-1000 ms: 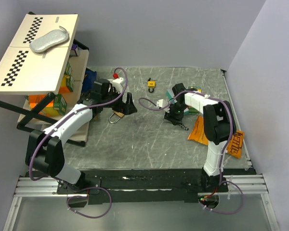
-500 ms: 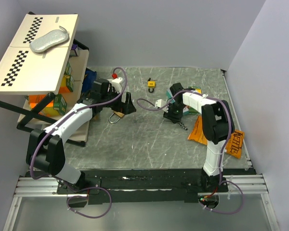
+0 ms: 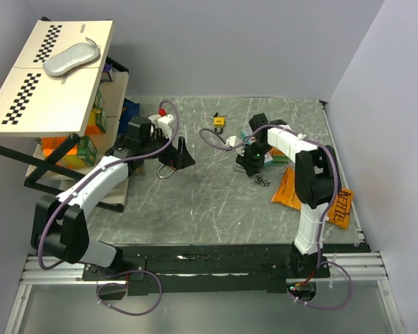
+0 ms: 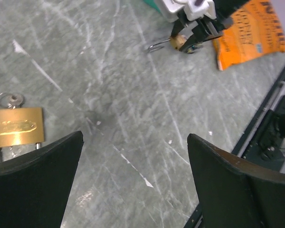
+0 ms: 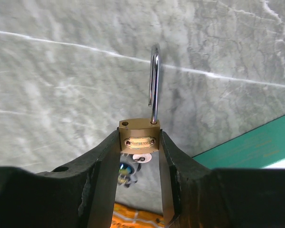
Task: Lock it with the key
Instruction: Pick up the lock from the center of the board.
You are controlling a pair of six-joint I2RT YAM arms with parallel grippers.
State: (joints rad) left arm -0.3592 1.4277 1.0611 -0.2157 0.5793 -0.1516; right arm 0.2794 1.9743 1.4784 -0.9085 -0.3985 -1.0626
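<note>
Setting: Here we are over a grey, white-veined worktop, with plain pale walls closing it in at the back and on the right.
Landmark: An orange packet lies flat on the right part of the worktop, and everything gets placed off that.
Right hand: The right hand sits just beside the orange packet, at its left edge as the top camera sees it. It's pinching hard, both fingers pressed against the sides of a brass body.
Open-shackle padlock: There it is, the open-shackle padlock, caught between those fingers with its nameplate facing the wrist camera. The shackle stands up out of one hole only and the other hole is bare, so it's unlocked.
Key: A small silver key hangs at the underside of that body, with something bluish dangling beside it. Whether it's seated in the keyhole, I cannot tell.
Left hand: The left hand is well apart from the orange packet, across the worktop to its left. It's spread wide over bare stone and grips nothing.
Second brass padlock: The second brass padlock lies flat on the stone just outside the left hand's finger, which partly cuts it off. A metal ring shows at its far edge.
Yellow padlock: A little yellow padlock sits alone, farther back than the orange packet and off to its left, between the two arms.
Rack: Farthest from the packet, past the worktop's left edge, stands a rack topped by a checker-marked board with a grey pouch resting on it.
</note>
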